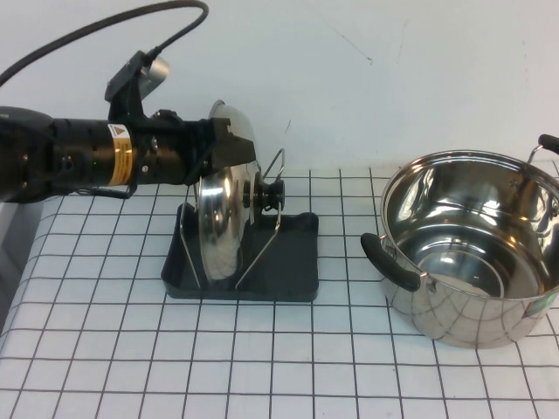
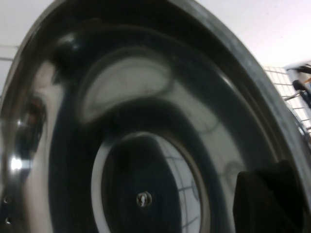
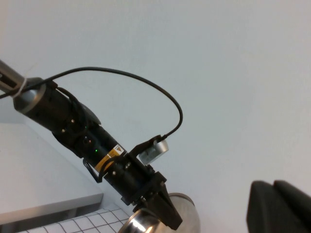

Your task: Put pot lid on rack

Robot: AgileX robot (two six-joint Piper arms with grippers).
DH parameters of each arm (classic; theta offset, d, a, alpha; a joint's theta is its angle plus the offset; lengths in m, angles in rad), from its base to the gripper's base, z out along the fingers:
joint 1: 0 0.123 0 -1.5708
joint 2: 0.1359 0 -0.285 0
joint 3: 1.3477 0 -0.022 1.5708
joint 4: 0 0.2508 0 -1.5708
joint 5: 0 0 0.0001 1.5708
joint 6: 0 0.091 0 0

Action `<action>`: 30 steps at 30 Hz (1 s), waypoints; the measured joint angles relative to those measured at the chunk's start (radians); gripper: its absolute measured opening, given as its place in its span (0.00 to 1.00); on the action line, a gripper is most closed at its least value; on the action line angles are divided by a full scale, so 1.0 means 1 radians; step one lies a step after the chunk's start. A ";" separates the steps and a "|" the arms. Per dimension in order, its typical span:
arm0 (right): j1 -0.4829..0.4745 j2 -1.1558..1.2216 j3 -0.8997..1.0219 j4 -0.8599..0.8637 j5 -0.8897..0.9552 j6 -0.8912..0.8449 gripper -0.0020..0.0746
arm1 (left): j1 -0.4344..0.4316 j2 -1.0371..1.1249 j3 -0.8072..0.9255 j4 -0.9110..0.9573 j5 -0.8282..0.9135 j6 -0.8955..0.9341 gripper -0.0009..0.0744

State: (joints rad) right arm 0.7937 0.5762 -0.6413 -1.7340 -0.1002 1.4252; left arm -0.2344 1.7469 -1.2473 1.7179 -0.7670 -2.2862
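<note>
The pot lid [image 1: 218,223] stands on edge in the rack [image 1: 288,266], between its wire loops, with the black knob [image 1: 269,194] facing right. My left gripper [image 1: 229,144] reaches in from the left and is shut on the lid's upper rim. In the left wrist view the lid's shiny inside [image 2: 146,97] fills the frame and one dark finger [image 2: 265,199] lies against it. My right gripper [image 3: 282,206] is out of the high view. It is shut and empty in its own wrist view, which looks across at the left arm [image 3: 97,145] and the lid's top [image 3: 187,216].
A deep steel pot [image 1: 472,253] with black side handles stands on the checked cloth at the right. The rack sits at centre left, near the back of the cloth. White wall behind.
</note>
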 joint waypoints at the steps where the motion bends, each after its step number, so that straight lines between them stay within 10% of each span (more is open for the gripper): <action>1: 0.000 0.000 0.000 0.000 0.000 0.002 0.03 | 0.000 0.006 0.000 0.000 0.000 0.000 0.10; 6: 0.000 0.000 0.000 0.000 0.000 0.002 0.03 | 0.000 0.022 -0.004 -0.007 -0.002 0.008 0.17; 12: 0.000 0.000 0.000 0.000 0.000 0.002 0.03 | 0.000 0.035 -0.015 0.041 -0.019 0.050 0.71; 15: 0.000 0.000 0.000 0.000 0.000 0.002 0.03 | 0.000 0.031 -0.027 0.049 -0.038 0.084 0.82; 26: 0.000 0.000 0.000 0.000 -0.006 -0.015 0.03 | 0.086 -0.043 -0.079 0.049 -0.092 0.102 0.86; 30: 0.000 0.000 0.000 0.000 0.041 -0.084 0.03 | 0.213 -0.084 -0.079 0.049 -0.224 0.065 0.73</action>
State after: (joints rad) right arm 0.7937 0.5762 -0.6413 -1.7340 -0.0594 1.3413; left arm -0.0213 1.6631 -1.3267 1.7667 -0.9910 -2.2213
